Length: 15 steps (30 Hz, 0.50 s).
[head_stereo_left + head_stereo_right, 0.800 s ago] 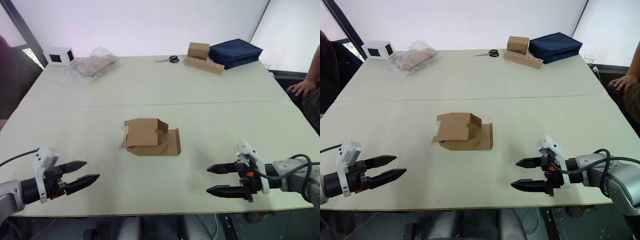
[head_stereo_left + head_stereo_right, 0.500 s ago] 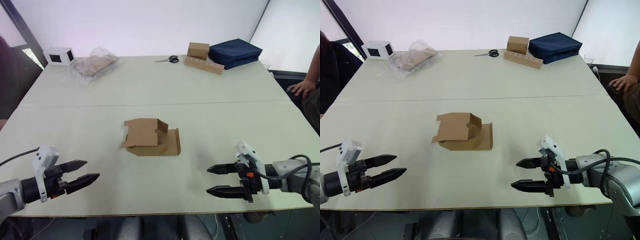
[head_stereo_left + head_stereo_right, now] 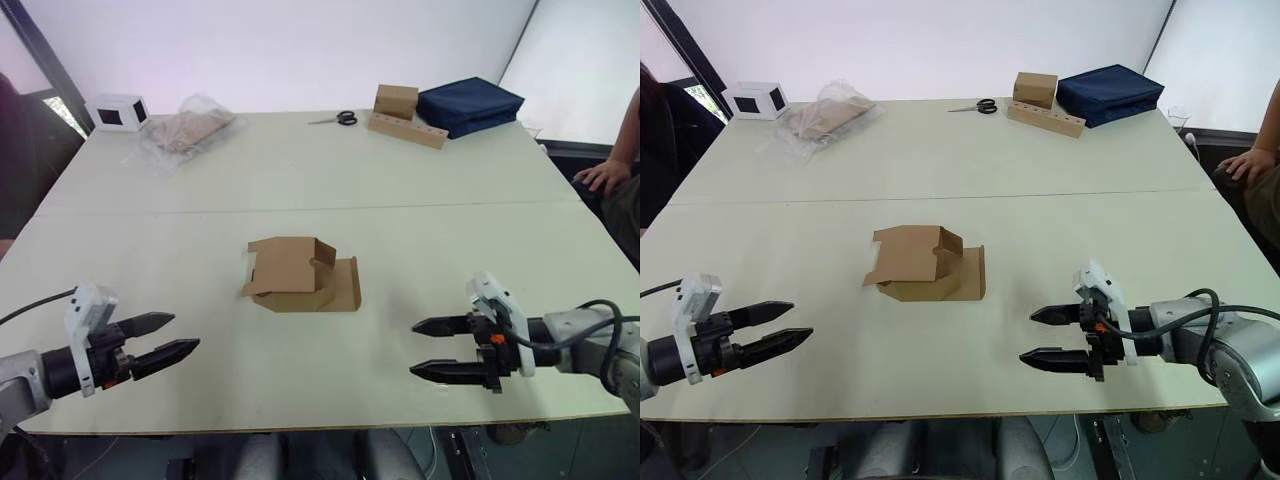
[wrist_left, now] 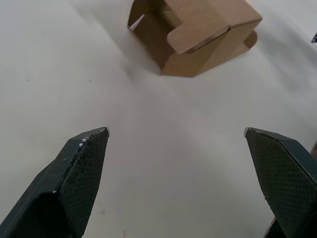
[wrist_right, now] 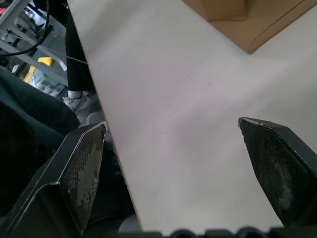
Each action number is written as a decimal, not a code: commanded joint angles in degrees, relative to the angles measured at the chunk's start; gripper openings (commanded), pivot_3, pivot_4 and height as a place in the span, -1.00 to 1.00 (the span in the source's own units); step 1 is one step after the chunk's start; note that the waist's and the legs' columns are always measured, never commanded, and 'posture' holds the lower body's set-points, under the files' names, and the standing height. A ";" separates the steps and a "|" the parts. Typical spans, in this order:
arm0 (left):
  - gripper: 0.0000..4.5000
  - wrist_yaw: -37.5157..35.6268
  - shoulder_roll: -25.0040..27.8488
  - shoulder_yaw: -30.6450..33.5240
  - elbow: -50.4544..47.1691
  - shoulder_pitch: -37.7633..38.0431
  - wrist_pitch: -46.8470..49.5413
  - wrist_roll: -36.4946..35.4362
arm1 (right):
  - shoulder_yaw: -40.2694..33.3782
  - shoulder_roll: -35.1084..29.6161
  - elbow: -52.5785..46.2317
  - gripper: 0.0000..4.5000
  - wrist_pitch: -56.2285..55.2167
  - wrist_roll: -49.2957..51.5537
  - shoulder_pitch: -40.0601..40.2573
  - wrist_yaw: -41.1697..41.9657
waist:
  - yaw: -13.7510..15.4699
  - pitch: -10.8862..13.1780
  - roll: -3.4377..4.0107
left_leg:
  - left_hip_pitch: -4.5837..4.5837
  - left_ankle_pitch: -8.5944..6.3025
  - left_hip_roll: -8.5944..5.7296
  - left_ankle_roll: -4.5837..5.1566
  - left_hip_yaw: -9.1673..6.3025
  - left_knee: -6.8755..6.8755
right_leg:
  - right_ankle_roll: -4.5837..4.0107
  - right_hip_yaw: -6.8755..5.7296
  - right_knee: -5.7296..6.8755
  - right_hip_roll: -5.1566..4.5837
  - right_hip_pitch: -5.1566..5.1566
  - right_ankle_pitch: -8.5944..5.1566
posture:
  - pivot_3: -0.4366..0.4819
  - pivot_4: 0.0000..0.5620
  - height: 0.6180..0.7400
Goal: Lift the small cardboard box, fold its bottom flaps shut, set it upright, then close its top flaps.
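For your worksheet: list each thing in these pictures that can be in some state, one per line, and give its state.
small cardboard box: lying on its side on the table, flaps open
left gripper: open, empty
right gripper: open, empty
scissors: lying flat, blades shut
blue bag: closed

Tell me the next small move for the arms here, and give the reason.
Probably bring both arms in toward the small cardboard box. It lies on its side mid-table, flaps open, untouched. The left pincer and right pincer are open, empty, and well apart from it near the front edge.

Small cardboard box point(image 3: 300, 274) mid-table point(image 3: 300, 170), between left gripper point(image 3: 172, 337) and right gripper point(image 3: 429, 347)
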 commanded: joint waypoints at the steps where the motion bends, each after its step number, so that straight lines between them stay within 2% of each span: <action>1: 1.00 0.41 0.80 -0.57 1.71 -1.97 -4.18 3.73 | -1.68 1.21 -0.62 0.99 -1.18 -0.23 -0.65 -1.87 | 0.08 0.00 0.00 | 0.00 0.00 0.00 0.00 0.00 0.00 | 0.00 0.00 0.00 0.00 0.00 0.00 | -0.05 -0.47 1.00; 4: 1.00 1.76 1.57 -2.40 4.40 -4.40 -5.29 6.91 | -2.39 2.70 -1.32 0.99 -1.06 0.69 -0.84 -3.59 | 0.11 0.00 0.00 | 0.00 0.00 0.00 0.00 0.00 0.00 | 0.00 0.00 0.01 0.00 0.01 0.00 | -0.05 -0.47 1.00; 7: 1.00 0.71 3.07 -3.00 6.54 -7.24 -3.53 6.17 | -2.46 3.80 -1.77 0.99 -2.96 -1.38 -1.51 -5.65 | 0.00 0.00 0.00 | -0.01 0.00 0.00 0.00 0.00 0.00 | 0.00 0.00 0.01 0.01 -0.01 0.00 | -0.05 -0.47 1.00; 12: 1.00 -2.52 7.87 -4.34 12.11 -17.73 10.32 -3.62 | -2.75 6.76 -3.49 0.99 -3.46 -0.42 -6.27 -10.04 | -0.06 0.01 0.00 | -0.02 0.00 0.00 0.00 -0.01 0.01 | 0.00 -0.01 0.07 0.02 -0.04 0.00 | -0.05 -0.47 1.00; 15: 1.00 -7.05 9.77 -10.00 17.43 -27.05 19.02 -8.84 | -0.46 8.57 -6.09 0.99 -3.67 -0.89 -10.61 -12.36 | -0.20 0.02 0.02 | -0.03 0.00 0.00 0.00 -0.02 0.01 | 0.00 -0.01 0.09 0.03 -0.06 0.00 | -0.05 -0.47 1.00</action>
